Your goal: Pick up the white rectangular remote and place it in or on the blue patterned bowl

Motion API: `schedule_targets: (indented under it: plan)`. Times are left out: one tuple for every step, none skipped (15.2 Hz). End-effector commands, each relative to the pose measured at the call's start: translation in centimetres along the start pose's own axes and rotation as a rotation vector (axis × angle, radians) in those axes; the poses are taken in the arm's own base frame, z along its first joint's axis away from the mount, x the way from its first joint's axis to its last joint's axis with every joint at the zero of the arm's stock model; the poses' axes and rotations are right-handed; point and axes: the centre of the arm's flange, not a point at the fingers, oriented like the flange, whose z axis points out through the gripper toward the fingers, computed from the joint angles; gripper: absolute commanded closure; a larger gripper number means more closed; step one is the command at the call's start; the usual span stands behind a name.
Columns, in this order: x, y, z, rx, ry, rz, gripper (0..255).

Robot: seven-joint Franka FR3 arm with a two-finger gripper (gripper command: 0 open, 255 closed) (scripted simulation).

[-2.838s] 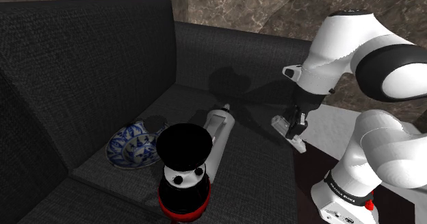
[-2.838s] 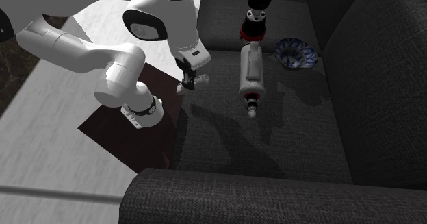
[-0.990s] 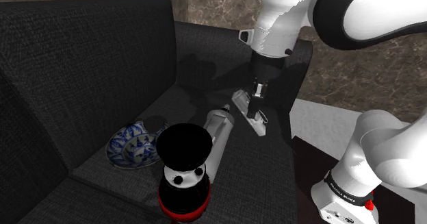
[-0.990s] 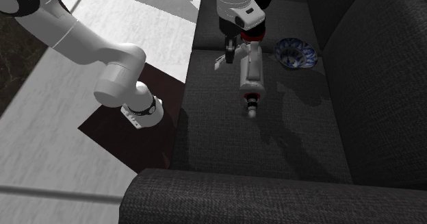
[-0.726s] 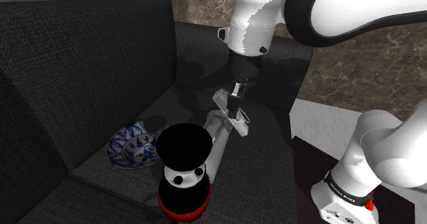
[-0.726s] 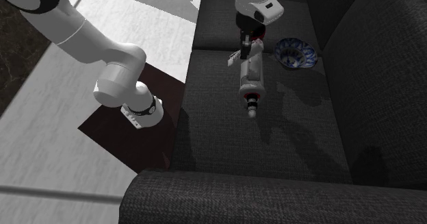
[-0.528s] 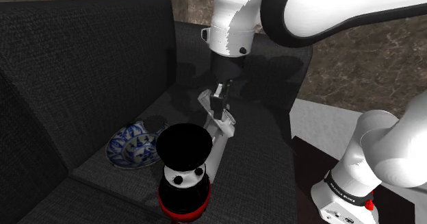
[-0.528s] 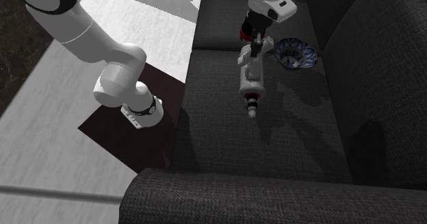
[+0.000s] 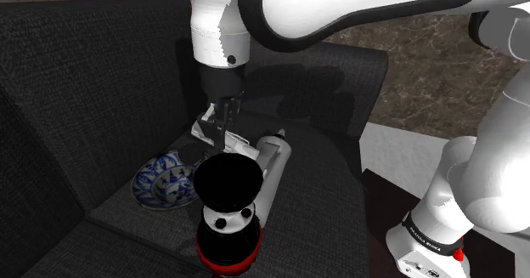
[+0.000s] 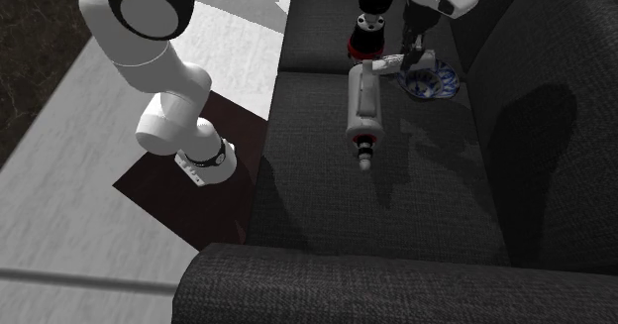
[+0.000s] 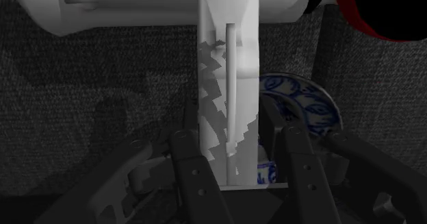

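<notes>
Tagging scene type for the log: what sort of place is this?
Probably a living room: a dark fabric sofa, a blue patterned bowl on its seat cushion, a marbled stone wall behind and pale floor beside it.

Arm [image 9: 340, 13] has swung wide over the seat — gripper [image 9: 222, 123] carried the remote [image 9: 206, 130] across the white cylinder [image 9: 273, 170], which now lies behind it on the arm's side. Bowl [image 9: 160, 184], once far ahead of the gripper, now sits just under it, close by one finger. Arm's shadow has climbed onto the sofa back [image 10: 565, 253] — beyond the gripper.
</notes>
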Motion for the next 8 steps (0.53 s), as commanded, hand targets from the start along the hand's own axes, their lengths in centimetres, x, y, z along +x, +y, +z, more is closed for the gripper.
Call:
schedule_targets:
  plan:
    - [2.5,-1.2,0.0,0.0,0.0,0.001,255]
    - [3.6,-1.8,0.0,0.0,0.0,0.001,255]
    - [4.8,-2.4,0.0,0.0,0.0,0.001,255]
    - [6.0,-3.0,0.0,0.0,0.0,0.001,255]
    - [7.2,-3.6,0.0,0.0,0.0,0.001,255]
    - [8.4,-4.2,0.1,0.0,0.0,0.002,255]
    - [9.6,-4.7,0.1,0.0,0.0,0.002,255]
    - [10.9,-5.4,0.1,0.0,0.0,0.002,255]
